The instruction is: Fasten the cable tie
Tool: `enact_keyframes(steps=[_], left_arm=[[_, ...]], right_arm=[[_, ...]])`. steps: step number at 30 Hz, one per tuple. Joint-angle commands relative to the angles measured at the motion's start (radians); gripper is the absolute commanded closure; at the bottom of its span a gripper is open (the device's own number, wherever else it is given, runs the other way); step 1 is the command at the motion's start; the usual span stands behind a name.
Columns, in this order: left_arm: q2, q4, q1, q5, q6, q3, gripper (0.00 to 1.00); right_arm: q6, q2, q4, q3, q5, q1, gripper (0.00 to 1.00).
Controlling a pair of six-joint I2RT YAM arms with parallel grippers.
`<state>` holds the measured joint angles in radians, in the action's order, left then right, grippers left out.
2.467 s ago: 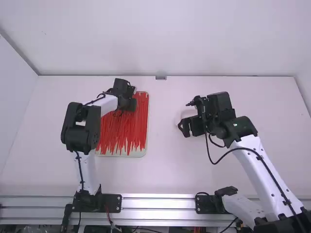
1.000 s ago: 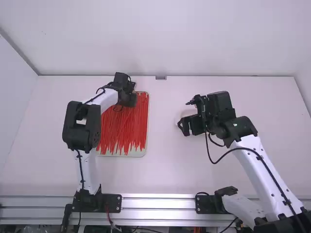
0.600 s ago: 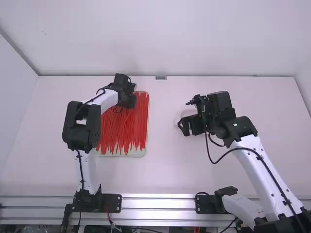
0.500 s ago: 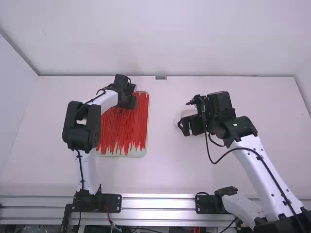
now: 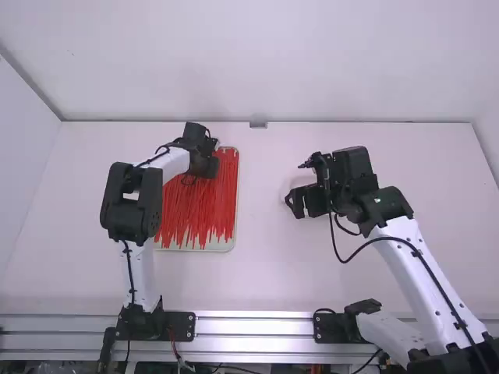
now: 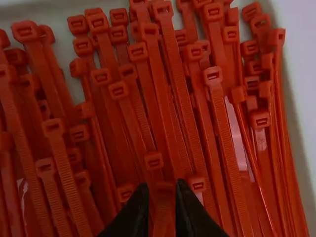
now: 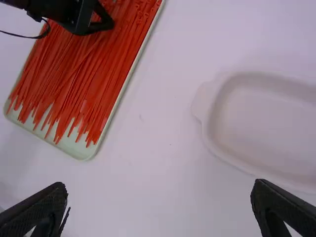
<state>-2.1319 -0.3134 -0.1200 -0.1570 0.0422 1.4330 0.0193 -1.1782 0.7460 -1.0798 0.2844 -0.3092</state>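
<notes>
A dense pile of red cable ties point(image 5: 199, 199) lies on a pale tray point(image 5: 195, 246) left of the middle. My left gripper point(image 5: 200, 158) is low over the far end of the pile. In the left wrist view its fingers point(image 6: 136, 212) stand close together with one cable tie's strap point(image 6: 163, 190) between them, not yet pinched, amid many tie heads. My right gripper point(image 5: 301, 203) hovers right of the tray, above bare table, and the right wrist view shows that gripper point(image 7: 158, 219) wide open, holding nothing.
A white oval dish point(image 7: 266, 128) sits on the table under the right arm, right of the tray point(image 7: 74, 148). The left gripper point(image 7: 74, 15) shows over the ties in the right wrist view. Bare table lies between tray and dish.
The left gripper shifted slightly toward the tray's far edge, then came back a little toward me along the ties. The right arm has kept still.
</notes>
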Motion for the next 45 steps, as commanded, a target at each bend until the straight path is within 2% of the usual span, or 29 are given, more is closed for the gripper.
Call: enact_keyframes(steps=[1, 45], left_arm=[[-0.014, -0.004, -0.006, -0.01, 0.006, -0.013, 0.85], [-0.014, -0.019, -0.016, -0.007, 0.034, -0.021, 0.88]], right_arm=[[-0.001, -0.005, 0.003, -0.026, 0.0, 0.002, 0.01], [-0.001, -0.005, 0.003, -0.026, 0.0, 0.002, 0.01]])
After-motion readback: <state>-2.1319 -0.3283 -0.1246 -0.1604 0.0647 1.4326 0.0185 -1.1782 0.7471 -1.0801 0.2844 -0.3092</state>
